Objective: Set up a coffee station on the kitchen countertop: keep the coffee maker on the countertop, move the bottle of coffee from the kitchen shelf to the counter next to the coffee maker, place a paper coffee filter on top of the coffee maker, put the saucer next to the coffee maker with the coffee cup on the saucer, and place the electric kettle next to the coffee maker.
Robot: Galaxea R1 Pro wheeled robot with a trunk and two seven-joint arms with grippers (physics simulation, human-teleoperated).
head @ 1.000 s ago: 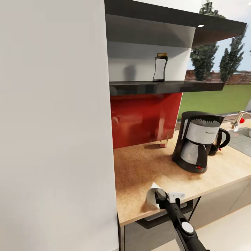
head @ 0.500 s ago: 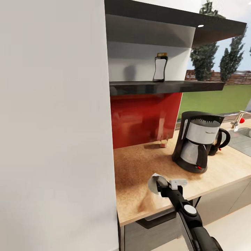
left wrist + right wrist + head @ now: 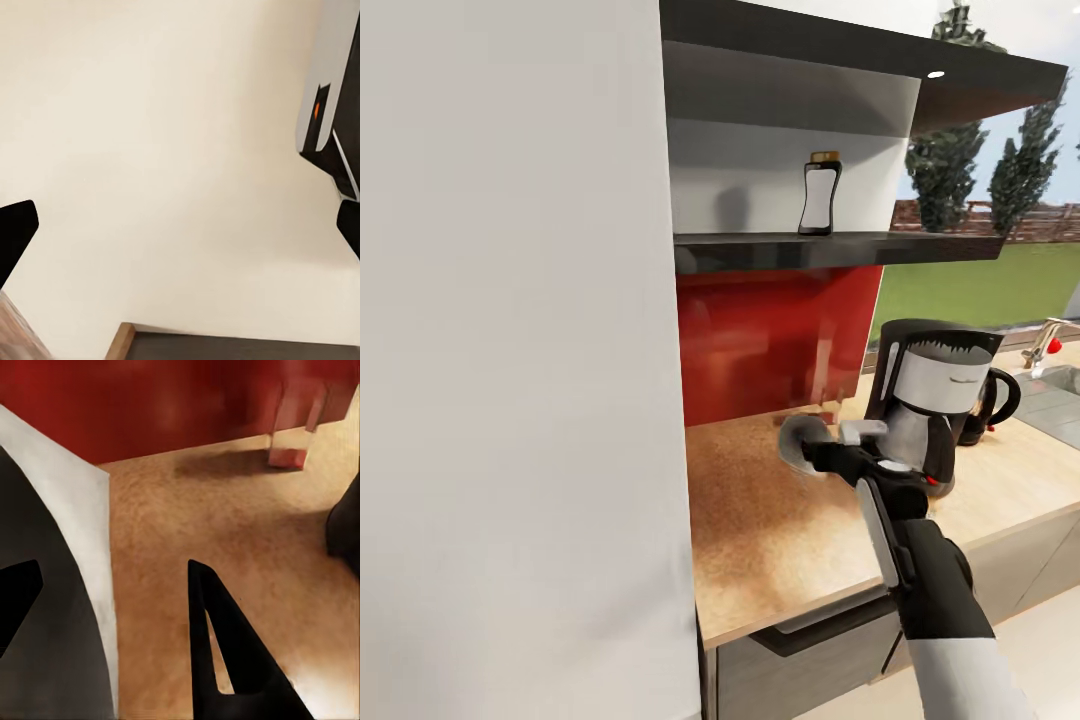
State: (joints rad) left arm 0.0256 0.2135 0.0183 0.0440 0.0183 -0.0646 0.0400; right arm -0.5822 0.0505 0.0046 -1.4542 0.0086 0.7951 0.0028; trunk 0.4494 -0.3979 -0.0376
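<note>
Right gripper carrying the paper coffee filter above the kitchen countertop
Its fingers pinch the filter's edge, just left of the coffee maker; the bottle of coffee stands on the kitchen shelf

- The right gripper has risen from the front edge of the kitchen countertop to beside the coffee maker.
- The paper coffee filter it grips has travelled along, now above the counter's back part.
</note>
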